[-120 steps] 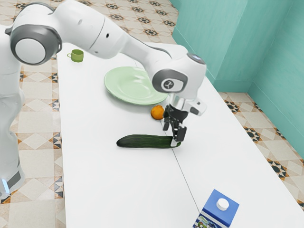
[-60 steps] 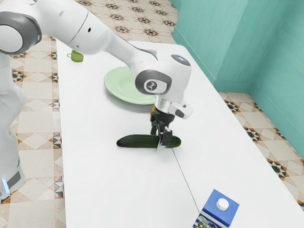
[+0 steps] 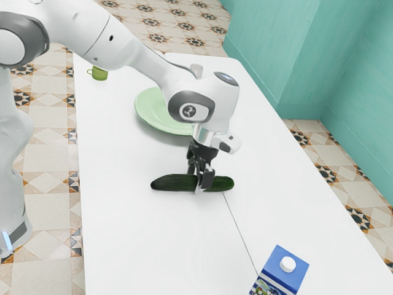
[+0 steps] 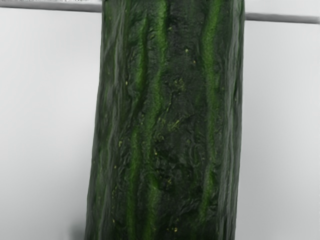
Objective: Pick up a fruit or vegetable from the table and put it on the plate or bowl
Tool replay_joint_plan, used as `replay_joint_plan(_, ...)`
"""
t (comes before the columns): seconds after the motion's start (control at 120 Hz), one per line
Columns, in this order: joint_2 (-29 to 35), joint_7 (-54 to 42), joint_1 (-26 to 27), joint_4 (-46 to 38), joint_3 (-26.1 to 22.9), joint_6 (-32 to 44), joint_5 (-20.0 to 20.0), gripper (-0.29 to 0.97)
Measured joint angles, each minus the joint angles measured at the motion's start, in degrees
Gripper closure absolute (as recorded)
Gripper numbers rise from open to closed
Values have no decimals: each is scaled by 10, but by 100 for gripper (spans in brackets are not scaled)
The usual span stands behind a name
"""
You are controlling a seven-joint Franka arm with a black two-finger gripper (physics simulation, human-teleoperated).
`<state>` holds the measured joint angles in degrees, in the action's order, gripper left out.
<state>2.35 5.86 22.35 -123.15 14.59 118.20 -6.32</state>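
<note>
A long dark green cucumber [image 3: 175, 183] lies flat on the white table [image 3: 123, 203], in front of the pale green plate [image 3: 153, 110]. My gripper [image 3: 201, 179] points straight down over the cucumber's right half, fingers open and standing on either side of it, low against the table. In the wrist view the cucumber [image 4: 165, 130] runs lengthwise right under my hand, very close, with white tabletop on both sides. The plate holds nothing that I can see.
A small green cup [image 3: 97, 72] stands at the table's far corner. A blue and white carton [image 3: 280, 273] stands near the front edge at the exterior view's right. A thin seam [image 3: 239, 236] runs across the tabletop from the cucumber toward the front.
My hand has moved toward the exterior view's left, from the cucumber's right tip to a spot along its body, and has come down around it. The cucumber has not moved.
</note>
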Motion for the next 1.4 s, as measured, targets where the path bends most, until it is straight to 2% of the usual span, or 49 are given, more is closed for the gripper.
replay_joint_plan(0.25,-3,5,3,0,0,4,1,36)
replay_joint_plan(0.392,-9,9,1,0,0,6,3,45)
replay_joint_plan(0.567,8,12,7,19,6,5,17,47)
replay_joint_plan(0.658,5,13,20,72,41,3,26,47)
replay_joint_plan(0.858,-39,13,14,168,133,-2,33,48)
replay_joint_plan(1.1,-74,7,-13,253,237,-18,50,49)
replay_joint_plan(1.2,-103,1,-32,277,250,-21,49,50)
replay_joint_plan(1.367,-111,-6,-40,283,252,-22,48,51)
replay_joint_plan(1.4,-111,-7,-41,283,252,-22,48,47)
